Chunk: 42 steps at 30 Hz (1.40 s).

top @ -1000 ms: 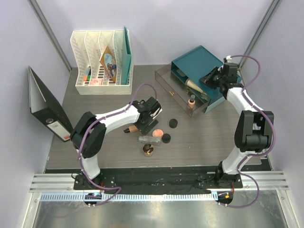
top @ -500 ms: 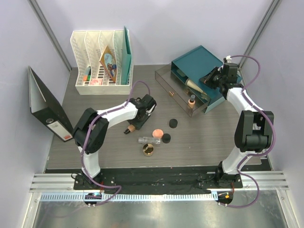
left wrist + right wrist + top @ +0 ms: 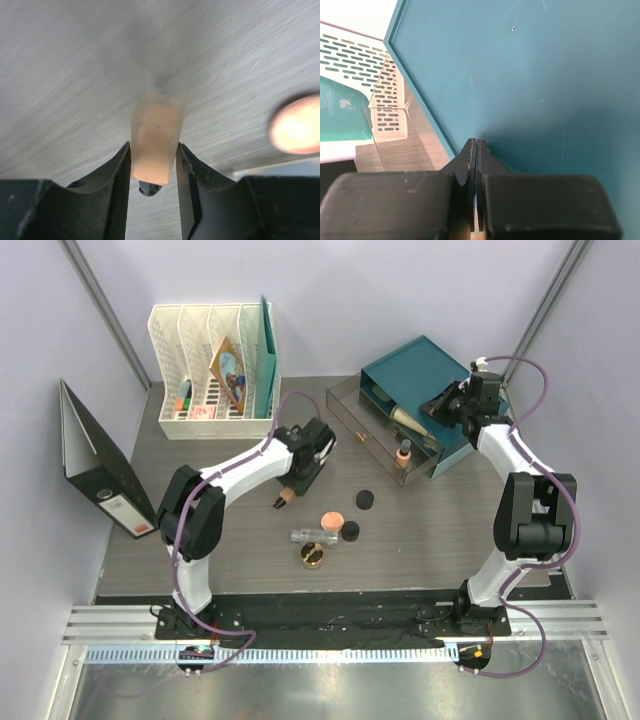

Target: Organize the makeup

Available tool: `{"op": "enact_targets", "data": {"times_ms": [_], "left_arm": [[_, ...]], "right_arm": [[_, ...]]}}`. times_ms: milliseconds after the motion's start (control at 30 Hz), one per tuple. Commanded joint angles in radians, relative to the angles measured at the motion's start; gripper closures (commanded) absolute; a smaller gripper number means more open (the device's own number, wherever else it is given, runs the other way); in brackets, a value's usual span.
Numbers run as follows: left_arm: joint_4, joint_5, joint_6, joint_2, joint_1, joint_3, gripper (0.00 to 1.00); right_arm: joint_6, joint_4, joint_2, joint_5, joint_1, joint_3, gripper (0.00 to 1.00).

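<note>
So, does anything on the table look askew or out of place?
The clear glass bottle lies on its side beside the gold jar, not upright. The left gripper holds a peach tube. Nothing looks spilled or damaged.

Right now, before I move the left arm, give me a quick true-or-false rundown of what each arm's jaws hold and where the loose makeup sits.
1. The left jaws are closed on a peach tube. True.
2. The right jaws hold the gold jar. False: they are shut on nothing, close to the teal box; the gold jar sits on the table.
3. The coral compact lies inside the clear drawer. False: it sits on the table, next to the clear glass bottle.
4. Two black pots stand on the table. True.
</note>
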Motion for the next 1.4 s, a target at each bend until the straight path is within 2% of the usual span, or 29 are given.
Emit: {"op": "enact_targets", "data": {"times_ms": [0, 167, 367, 633, 800, 1067, 1167, 1300, 1367], "left_arm": [[-0.063, -0.005, -0.075, -0.052, 0.004, 0.263, 1.0], [-0.001, 0.039, -0.146, -0.064, 0.004, 0.409, 1.0], [0.185, 0.141, -0.288, -0.029, 0.004, 0.53, 1.0], [0.554, 0.314, -0.558, 0.051, 0.005, 0.527, 1.0], [0.65, 0.331, -0.69, 0.137, 0.008, 0.552, 1.0], [0.757, 0.328, -0.756, 0.285, 0.01, 0.634, 0.98], [0.744, 0.33, -0.755, 0.313, 0.01, 0.673, 0.86], [0.71, 0.337, -0.729, 0.335, 0.01, 0.69, 0.52], [0.696, 0.331, -0.714, 0.338, 0.01, 0.688, 0.45]], "right_arm": [[-0.045, -0.264, 0.06, 0.035, 0.013, -0.058, 0.99], [-0.045, -0.264, 0.06, 0.033, 0.015, -0.06, 0.99], [-0.047, -0.264, 0.061, 0.035, 0.015, -0.066, 0.99], [-0.047, -0.256, 0.063, 0.032, 0.015, -0.078, 0.99], [-0.047, -0.254, 0.061, 0.032, 0.015, -0.081, 0.99], [-0.047, -0.253, 0.061, 0.029, 0.015, -0.086, 0.99], [-0.047, -0.251, 0.061, 0.03, 0.015, -0.086, 0.99], [-0.048, -0.253, 0.061, 0.03, 0.015, -0.084, 0.99], [-0.048, -0.253, 0.063, 0.03, 0.015, -0.084, 0.99]]}}
